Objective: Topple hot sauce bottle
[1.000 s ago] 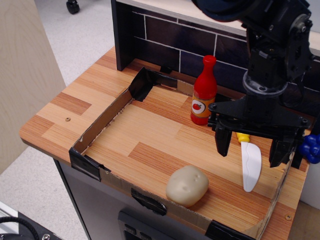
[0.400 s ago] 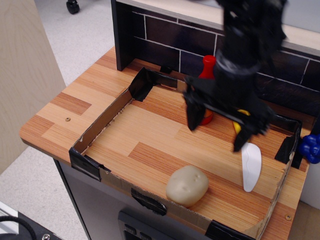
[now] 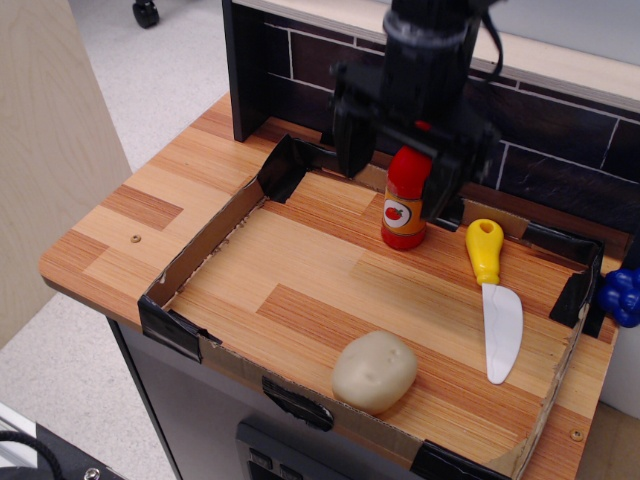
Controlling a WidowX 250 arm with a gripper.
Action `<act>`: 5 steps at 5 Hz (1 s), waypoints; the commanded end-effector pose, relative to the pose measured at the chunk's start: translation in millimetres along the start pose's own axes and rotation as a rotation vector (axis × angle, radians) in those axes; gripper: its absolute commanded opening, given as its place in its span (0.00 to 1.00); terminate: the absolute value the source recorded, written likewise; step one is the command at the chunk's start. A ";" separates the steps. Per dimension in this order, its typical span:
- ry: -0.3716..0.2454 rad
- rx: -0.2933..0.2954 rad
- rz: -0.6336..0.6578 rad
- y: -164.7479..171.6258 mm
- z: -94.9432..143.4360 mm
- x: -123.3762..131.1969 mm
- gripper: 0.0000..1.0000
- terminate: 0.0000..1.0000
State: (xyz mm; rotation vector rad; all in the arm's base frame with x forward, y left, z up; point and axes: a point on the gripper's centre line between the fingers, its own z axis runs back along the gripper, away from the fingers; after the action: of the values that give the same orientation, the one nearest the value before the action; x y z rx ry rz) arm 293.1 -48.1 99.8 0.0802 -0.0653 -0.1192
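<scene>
The hot sauce bottle [image 3: 404, 203] stands upright near the back of the cardboard-walled tray, red with an orange label band and a white oval. Its cap and neck are hidden behind my black gripper [image 3: 397, 166]. The gripper is open, one finger [image 3: 350, 150] to the left of the bottle and the other [image 3: 445, 183] to the right, so the bottle's upper part sits between them. I cannot tell whether either finger touches it.
A yellow-handled white toy knife [image 3: 496, 297] lies to the right of the bottle. A beige potato [image 3: 374, 372] sits near the front wall. The low cardboard wall [image 3: 205, 243] with black tape corners rings the board. A dark tiled backsplash [image 3: 300, 70] stands behind. A blue object [image 3: 624, 295] is at the right edge.
My gripper has moved from over the knife at the right, leftward and back, and now straddles the bottle's top. The bottle still stands in the same place.
</scene>
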 end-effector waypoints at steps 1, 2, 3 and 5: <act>-0.090 0.056 0.071 14.2 25.9 27.0 1.00 0.00; -0.074 0.055 0.026 6.9 18.9 36.6 1.00 0.00; -0.070 0.054 -0.016 1.9 10.7 47.3 1.00 0.00; -0.070 0.055 -0.001 6.6 10.3 55.4 1.00 0.00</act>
State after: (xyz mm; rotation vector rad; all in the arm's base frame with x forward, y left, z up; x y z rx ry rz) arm 339.4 -47.6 96.6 0.1397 -0.0830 -0.1220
